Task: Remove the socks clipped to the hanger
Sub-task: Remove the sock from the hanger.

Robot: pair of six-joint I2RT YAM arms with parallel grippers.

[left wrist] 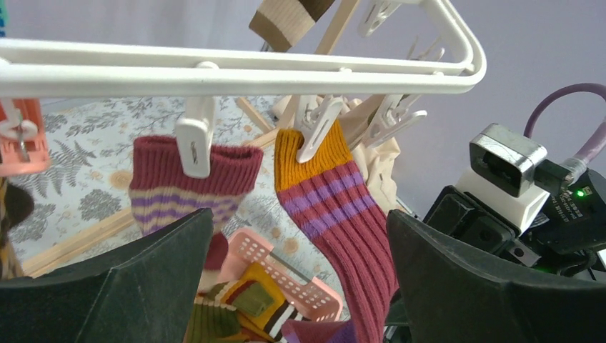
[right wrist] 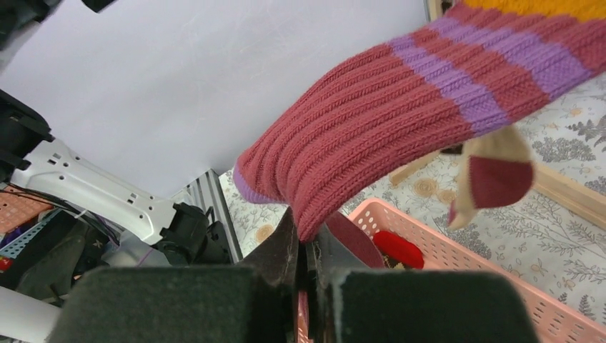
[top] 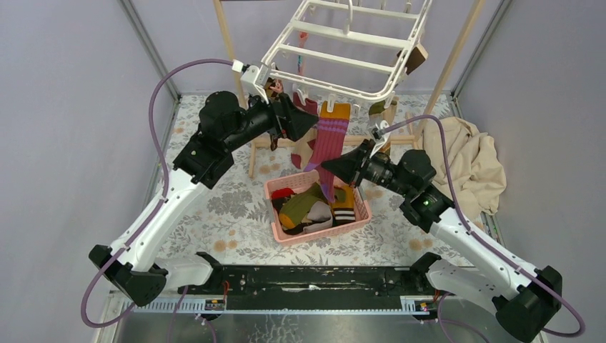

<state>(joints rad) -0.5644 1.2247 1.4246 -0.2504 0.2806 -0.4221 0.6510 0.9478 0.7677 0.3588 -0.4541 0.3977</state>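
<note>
Right fingers are pinched fully shut on the striped sock near its heel. It hangs below the hanger, cuff in a clip on the near rail. Left fingers are spread wide, holding nothing, just under that rail. My call: pull steadily straight down, no yank, or the hanger swings. Below the hanger: pink basket of socks on the floral table. Beige cloth lies right of the hanger. Pale lilac walls.

Pale lilac walls surround a floral-patterned tabletop, evenly lit.
</note>
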